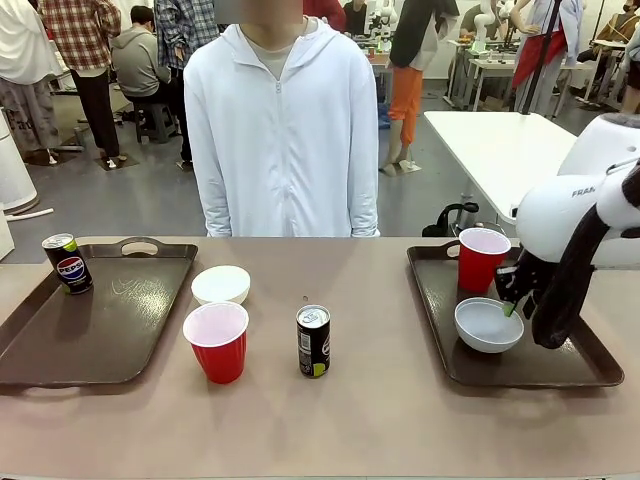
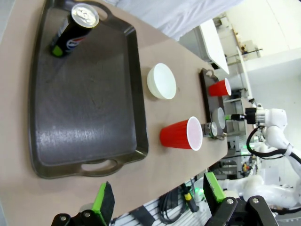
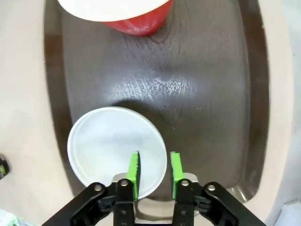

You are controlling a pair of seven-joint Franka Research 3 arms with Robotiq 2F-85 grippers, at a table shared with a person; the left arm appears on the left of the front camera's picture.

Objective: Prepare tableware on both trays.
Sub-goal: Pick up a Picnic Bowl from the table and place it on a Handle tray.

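Observation:
On the right tray [image 1: 440, 335] [image 3: 207, 94] stand a red cup [image 1: 482, 258] [image 3: 136, 21] and a white bowl [image 1: 487, 325] [image 3: 108, 141]. My right gripper [image 1: 510, 305] [image 3: 154, 162] is open at that bowl's near rim, one pad inside and one outside, with the bowl resting on the tray. The left tray [image 1: 100, 330] [image 2: 84, 108] carries one dark can [image 1: 68, 263] [image 2: 73, 28] in its far corner. Between the trays stand a second white bowl [image 1: 221, 284] [image 2: 162, 81], a red cup [image 1: 217, 341] [image 2: 181, 134] and a can [image 1: 313, 341]. My left gripper [image 2: 156, 181] hovers open above the table's near edge.
A person in a white hooded jacket [image 1: 285, 130] stands at the far side, hands out of sight. Most of the left tray's floor is bare. Bare tabletop runs along the front edge. A white table [image 1: 500, 150] stands behind on the right.

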